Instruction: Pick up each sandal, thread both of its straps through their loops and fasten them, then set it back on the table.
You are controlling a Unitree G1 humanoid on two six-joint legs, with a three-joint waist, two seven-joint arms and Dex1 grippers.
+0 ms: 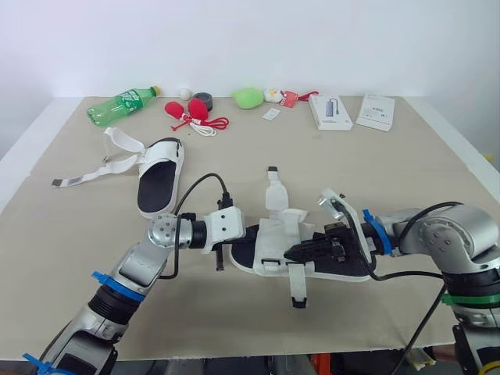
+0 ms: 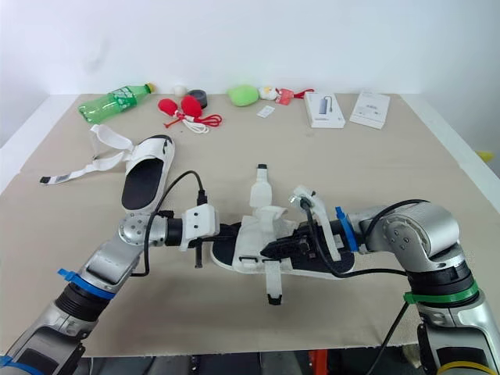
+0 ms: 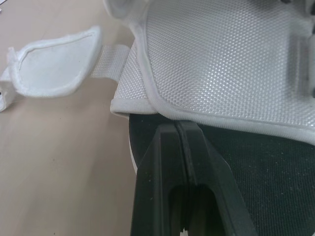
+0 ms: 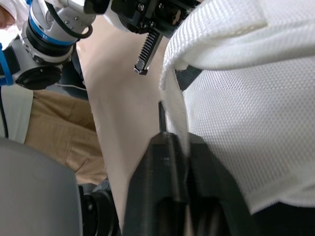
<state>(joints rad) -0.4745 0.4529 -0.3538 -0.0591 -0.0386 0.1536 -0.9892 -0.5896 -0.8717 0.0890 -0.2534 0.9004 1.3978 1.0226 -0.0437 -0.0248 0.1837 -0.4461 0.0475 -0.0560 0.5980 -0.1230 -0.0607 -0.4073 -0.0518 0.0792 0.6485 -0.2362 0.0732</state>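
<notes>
The near sandal [image 1: 344,266], black-soled with a white mesh upper [image 1: 275,242], lies on the table [image 1: 375,172] in front of me. One of its loose straps [image 1: 273,187] points away and another [image 1: 297,291] points toward the table's front edge. My right gripper [image 1: 293,252] is shut on the edge of the mesh upper [image 4: 236,123]. My left gripper [image 1: 248,233] is shut, its tips over the black insole [image 3: 275,167] right at the mesh flap's edge [image 3: 221,59]. The second sandal [image 1: 160,178] lies at the left with its straps [image 1: 117,152] spread open.
Along the far edge sit a green bottle [image 1: 121,104], red items with a cord [image 1: 194,113], a dark tape roll [image 1: 203,99], a green lump [image 1: 248,97] and two white boxes [image 1: 330,111] [image 1: 376,111]. Bare cloth lies between the sandals and these items.
</notes>
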